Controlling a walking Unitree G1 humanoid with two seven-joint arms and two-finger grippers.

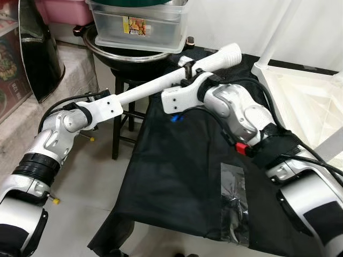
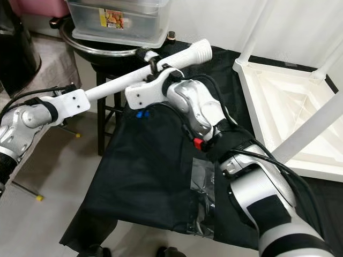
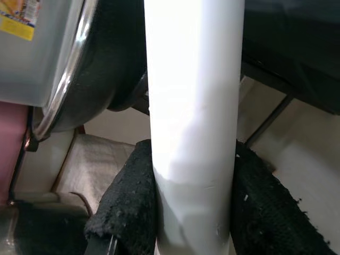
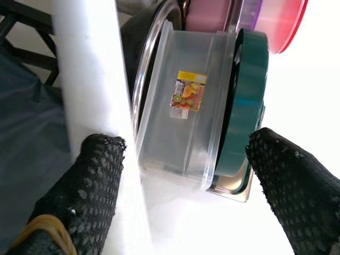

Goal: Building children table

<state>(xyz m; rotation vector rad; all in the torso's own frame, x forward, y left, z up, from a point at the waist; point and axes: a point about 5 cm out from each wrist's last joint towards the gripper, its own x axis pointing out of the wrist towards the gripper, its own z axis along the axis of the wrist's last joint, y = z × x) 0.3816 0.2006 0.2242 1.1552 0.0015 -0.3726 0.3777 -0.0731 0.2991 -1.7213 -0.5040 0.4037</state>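
A long white table leg slants up across the black-draped table. My left gripper is shut on the leg's lower end, with a black pad pressed to each side. Higher up, near the leg's ribbed tip, my right gripper is open. One of its fingers rests against the leg and the other stands well apart. The white table top lies upside down at the right with other legs standing on it.
A black cloth covers the work surface. Behind the leg, a clear plastic box sits in a metal basin on a black stool. Pale floor lies at the left.
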